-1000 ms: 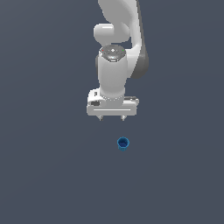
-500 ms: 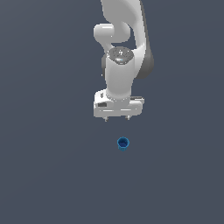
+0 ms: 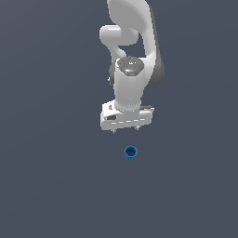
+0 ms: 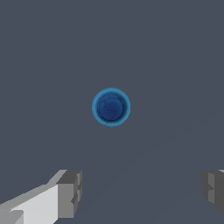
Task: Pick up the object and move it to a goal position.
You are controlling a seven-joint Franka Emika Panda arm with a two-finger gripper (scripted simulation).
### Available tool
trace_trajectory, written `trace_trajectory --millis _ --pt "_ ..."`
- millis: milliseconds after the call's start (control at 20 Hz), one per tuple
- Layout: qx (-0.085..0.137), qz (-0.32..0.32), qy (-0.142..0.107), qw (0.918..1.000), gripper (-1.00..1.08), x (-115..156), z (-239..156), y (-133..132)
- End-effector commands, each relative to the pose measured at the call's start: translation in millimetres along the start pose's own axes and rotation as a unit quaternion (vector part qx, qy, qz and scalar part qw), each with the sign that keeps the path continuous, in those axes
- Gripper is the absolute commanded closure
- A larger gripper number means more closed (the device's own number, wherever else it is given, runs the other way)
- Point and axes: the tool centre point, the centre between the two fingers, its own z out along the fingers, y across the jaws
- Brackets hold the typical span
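The object is a tiny bright blue cup (image 3: 131, 152) with a darker hollow top, standing upright on the grey floor. In the wrist view the cup (image 4: 111, 106) shows from above, in the middle of the picture. My white gripper (image 3: 126, 130) hangs above the cup, a little toward the exterior view's left, and apart from it. Its two short fingers are spread wide and hold nothing. In the wrist view one fingertip (image 4: 70, 192) shows on one side and the other at the picture's edge, with the gripper (image 4: 142, 188) midway.
The plain dark grey floor (image 3: 56, 186) fills both views. The white arm (image 3: 132, 46) rises behind the gripper. No other object shows.
The gripper has moved slightly toward the exterior view's right and turned a little at the wrist. The cup has not moved.
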Motion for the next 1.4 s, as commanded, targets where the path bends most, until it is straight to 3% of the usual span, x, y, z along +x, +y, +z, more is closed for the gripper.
trace_trajectory --millis 0,300,750,1050,1350 --pt "0.0 -0.023 -0.001 0.9997 -0.92 5 6 -2" --pt "0.0 -0.101 -0.005 0.9948 -0.92 22 28 -7" --pt "0.004 -0.215 -0.009 0.9766 -0.92 45 62 -16" --pt "0.006 -0.255 -0.01 0.967 -0.92 53 75 -20" --pt "0.007 -0.268 -0.01 0.9634 -0.92 55 79 -21"
